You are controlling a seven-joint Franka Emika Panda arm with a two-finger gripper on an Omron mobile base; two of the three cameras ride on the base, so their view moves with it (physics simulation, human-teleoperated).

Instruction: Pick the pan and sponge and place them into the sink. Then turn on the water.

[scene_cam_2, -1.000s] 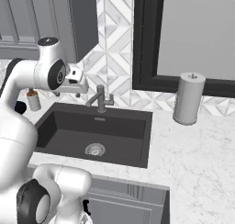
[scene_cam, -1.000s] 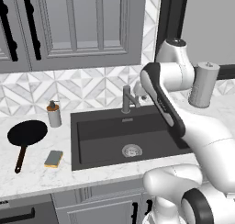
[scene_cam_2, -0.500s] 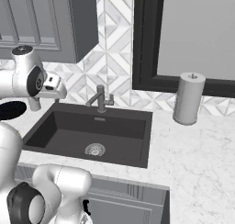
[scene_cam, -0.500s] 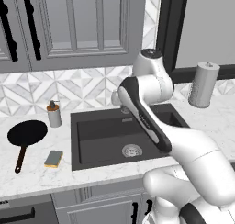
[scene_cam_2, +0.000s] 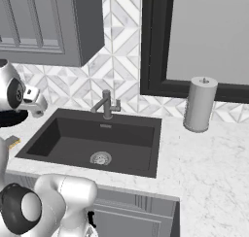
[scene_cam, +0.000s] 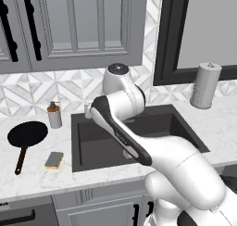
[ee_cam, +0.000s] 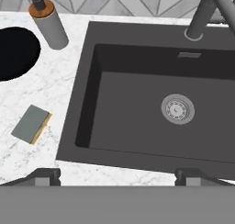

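Left base view: the pan (scene_cam: 27,133) lies flat on the counter (scene_cam: 32,178) well left of the sink (scene_cam: 90,146), its handle pointing toward the front edge. The sponge (scene_cam: 54,160) lies on the counter between the pan and the sink, just beside the sink's left rim and apart from both. A soap dispenser (scene_cam: 54,115) stands upright behind the sponge, near the tiled wall. The white arm crosses over the sink, and a paper towel roll (scene_cam: 205,85) stands right of the basin. Right base view: the sink (scene_cam_2: 136,134) is seen with its round drain (scene_cam_2: 100,158) and the faucet (scene_cam_2: 106,105) at its back rim; no stream runs from the spout. Hand view: the fingers (ee_cam: 118,176) stand wide apart with nothing between them, positioned above the front rim of the sink (ee_cam: 92,58). The sponge (ee_cam: 31,124) lies left of the basin, grey-green side up, and the pan (ee_cam: 16,53) sits beyond it beside the dispenser (ee_cam: 48,23).
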